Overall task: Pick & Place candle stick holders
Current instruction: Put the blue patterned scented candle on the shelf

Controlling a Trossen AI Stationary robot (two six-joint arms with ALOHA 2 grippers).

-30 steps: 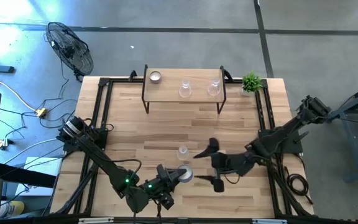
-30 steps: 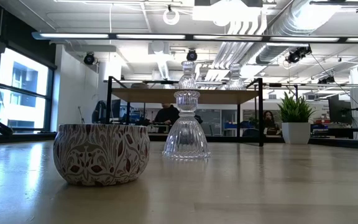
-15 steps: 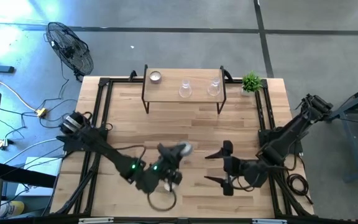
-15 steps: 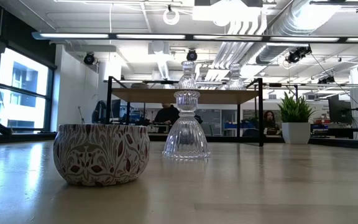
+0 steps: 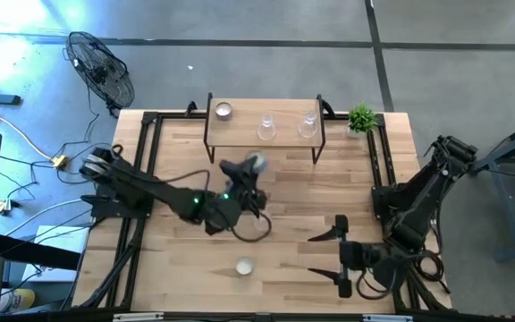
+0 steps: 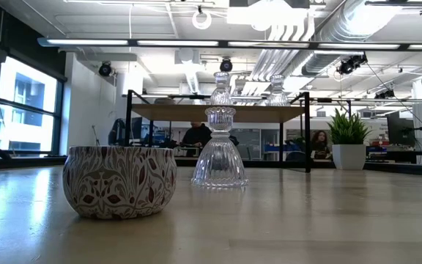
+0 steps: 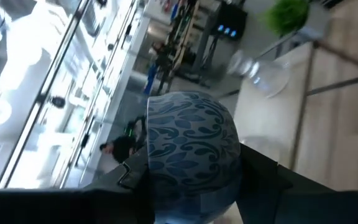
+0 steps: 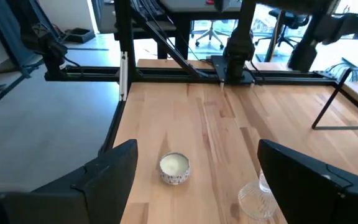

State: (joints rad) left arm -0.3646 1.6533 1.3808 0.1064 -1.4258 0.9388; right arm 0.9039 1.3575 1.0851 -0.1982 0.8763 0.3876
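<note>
So far, 3 candle stick holders sit on the small raised shelf (image 5: 265, 134) at the far end of the tabletop (image 5: 329, 197): 1 tealight cup (image 5: 223, 111) near its left end and 2 clear glass stemmed holders (image 5: 265, 127) and (image 5: 308, 125) further right. That reads as roughly half of the 6 placed.

A 4th is in transit. The left gripper (image 5: 254, 165) hangs just in front of the shelf, clamped around a blue-patterned tealight cup (image 7: 193, 163), which the left wrist view shows pinched between its fingers.

2 pieces are left on the tabletop in front of the shelf: a patterned tealight cup (image 8: 174, 168) and a clear glass stemmed holder (image 8: 258, 199), close beside each other in the right wrist view.

The right gripper (image 5: 340, 254) waits over the front right of the tabletop with its fingers spread wide, holding nothing, facing those 2 pieces.
</note>
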